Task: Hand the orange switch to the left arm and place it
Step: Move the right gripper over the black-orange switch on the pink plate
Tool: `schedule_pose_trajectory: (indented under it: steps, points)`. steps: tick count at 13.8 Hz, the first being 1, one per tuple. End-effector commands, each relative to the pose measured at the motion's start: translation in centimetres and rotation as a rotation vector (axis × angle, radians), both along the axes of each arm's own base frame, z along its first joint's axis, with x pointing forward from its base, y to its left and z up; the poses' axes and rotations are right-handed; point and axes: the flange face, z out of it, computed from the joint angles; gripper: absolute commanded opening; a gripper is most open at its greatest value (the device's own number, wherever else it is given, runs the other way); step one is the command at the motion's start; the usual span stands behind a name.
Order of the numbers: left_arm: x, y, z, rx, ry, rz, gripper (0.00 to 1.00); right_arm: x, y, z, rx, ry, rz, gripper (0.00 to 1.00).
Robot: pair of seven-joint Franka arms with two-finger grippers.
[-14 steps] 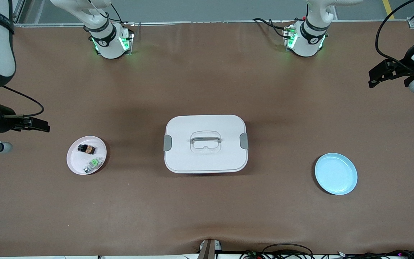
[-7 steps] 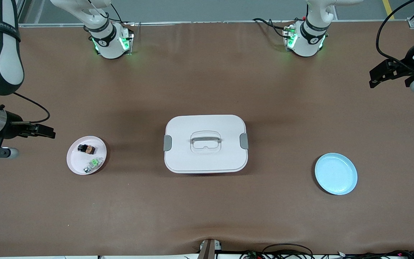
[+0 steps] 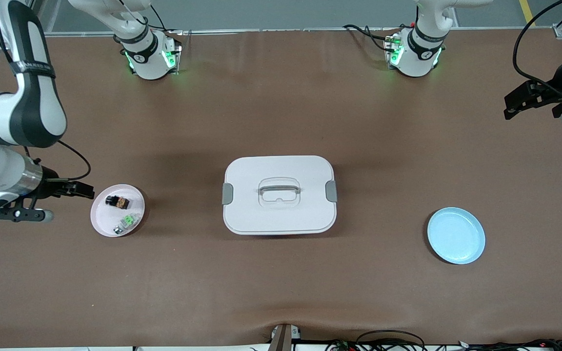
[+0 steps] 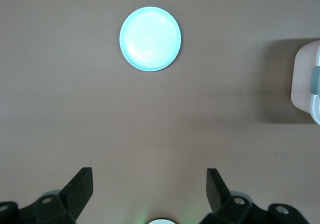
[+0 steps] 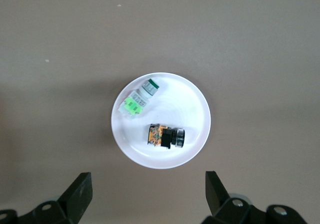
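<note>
The orange switch [image 3: 118, 201] lies on a small white plate [image 3: 103, 222] toward the right arm's end of the table, beside a green-and-silver part [image 3: 126, 223]. It also shows in the right wrist view [image 5: 165, 136], on the plate [image 5: 195, 108]. My right gripper [image 3: 82, 190] is open and empty, in the air just off the plate's rim [image 5: 148, 186]. The white box [image 3: 279, 195] stands mid-table. My left gripper [image 3: 519, 103] is open and empty, high over the left arm's end of the table [image 4: 148, 184].
An empty light-blue plate [image 3: 456, 235] lies toward the left arm's end, nearer the front camera than the box; it shows in the left wrist view [image 4: 150, 38]. The box's corner [image 4: 307, 83] also shows there. Cables run along the table's front edge.
My right gripper has moved toward the white plate and now sits just off its rim. My left gripper has barely shifted. The switch and box have not moved.
</note>
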Motion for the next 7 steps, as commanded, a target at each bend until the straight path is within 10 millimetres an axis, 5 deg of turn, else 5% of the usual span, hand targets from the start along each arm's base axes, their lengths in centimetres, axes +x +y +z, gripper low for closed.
schedule_pose_trajectory:
  steps: [1, 5, 7]
  points:
    - [0.0, 0.3, 0.5, -0.010, 0.000, 0.015, 1.00, -1.3, -1.4, -4.6, 0.009, -0.011, -0.048, 1.00]
    - [0.0, 0.9, 0.5, -0.012, 0.000, 0.022, 1.00, -2.5, -1.6, -11.6, 0.000, -0.009, -0.100, 1.00]
    - [0.0, 0.9, 0.4, -0.012, 0.001, 0.022, 1.00, -2.5, -1.3, -12.7, -0.003, 0.005, -0.130, 1.00]
